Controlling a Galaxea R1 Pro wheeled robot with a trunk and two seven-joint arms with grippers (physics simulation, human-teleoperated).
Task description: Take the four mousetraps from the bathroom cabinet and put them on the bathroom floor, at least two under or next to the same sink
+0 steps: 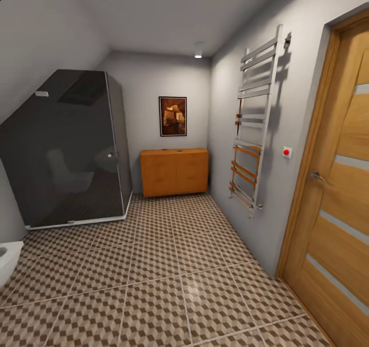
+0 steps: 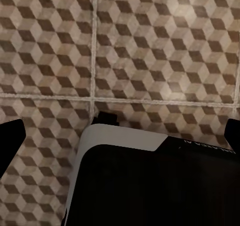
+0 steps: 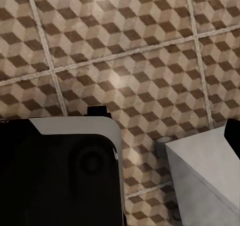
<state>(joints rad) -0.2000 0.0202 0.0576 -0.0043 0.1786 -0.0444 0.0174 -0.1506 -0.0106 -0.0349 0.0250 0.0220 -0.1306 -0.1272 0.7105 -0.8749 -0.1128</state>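
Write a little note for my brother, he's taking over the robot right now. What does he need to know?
Grippers: I can't tell if either one is open or shut; both wrist cameras look down at the patterned floor.
Things: the orange-brown cabinet stands against the far wall, under the picture, beside the dark shower. Two tiny dark bits sit on its top, too small to say what they are. The door is on the right.
Done: no mousetraps are on the tiles that show here.
Left: roll up to the cabinet, get the four mousetraps, put them on the floor, at least two by the sink.
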